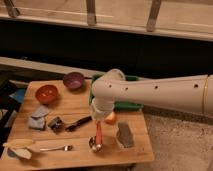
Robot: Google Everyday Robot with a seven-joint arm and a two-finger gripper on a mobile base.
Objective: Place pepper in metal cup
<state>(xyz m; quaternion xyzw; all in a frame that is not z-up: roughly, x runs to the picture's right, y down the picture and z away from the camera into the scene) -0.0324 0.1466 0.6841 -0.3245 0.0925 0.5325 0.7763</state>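
the white arm [150,92] reaches in from the right and bends down over the wooden counter [70,106]. its gripper [100,121] hangs over the near-right part of the counter, jaws clamped on the upper end of the pepper [98,134]. the pepper hangs upright, slim tip up, and the thicker end reaches the mouth of the metal cup [95,145] (whether it touches the inside cannot be told). the cup stands upright near the front edge, at about 5 o'clock from the counter's middle.

a round orange fruit [111,118] lies just beside the gripper at its 3 o'clock. a grey block [124,135] lies at 3 o'clock from the cup, close but apart. a fork [53,148] lies at 9 o'clock from the cup, and a dark-handled tool [79,122] at 11 o'clock. at the far-left corner sit the orange bowl [46,93] and, at its 1 o'clock, the purple bowl [73,80]. a green tray [128,106] shows behind the arm, at the counter's 2 o'clock.
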